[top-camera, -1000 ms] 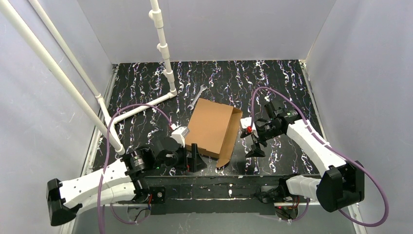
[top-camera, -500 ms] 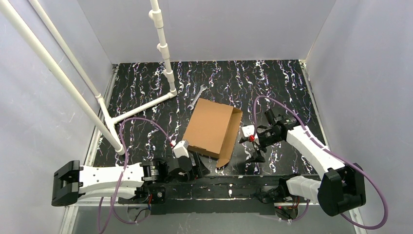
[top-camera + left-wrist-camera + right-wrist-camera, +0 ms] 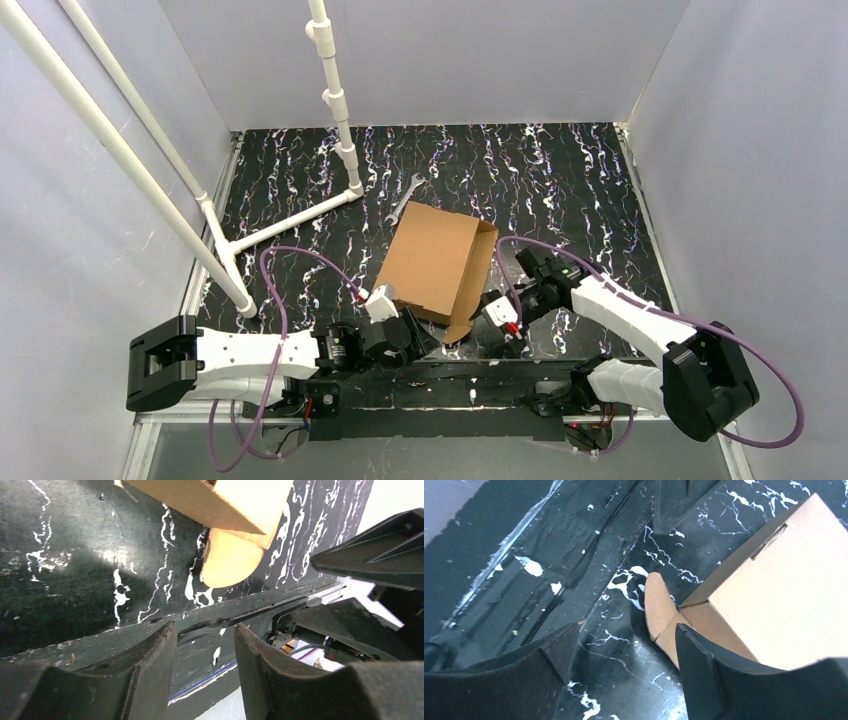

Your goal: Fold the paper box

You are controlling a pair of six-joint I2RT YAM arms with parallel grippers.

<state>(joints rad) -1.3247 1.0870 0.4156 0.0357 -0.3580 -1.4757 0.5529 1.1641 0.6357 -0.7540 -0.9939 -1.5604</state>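
- Two fingers of the left gripper (image 3: 205, 645) stand apart with a narrow gap and nothing in it
- Just beyond their tips lies the rounded flap (image 3: 232, 562) of the paper box (image 3: 210, 500), not touched
- Right gripper (image 3: 624, 640) fingers stand wider apart and clamp nothing, with the same flap just ahead of them
- Between the two grippers and a little beyond them, the box rests on the black marbled table (image 3: 560, 170)
- Past the box's far corner lies a wrench (image 3: 405, 197)
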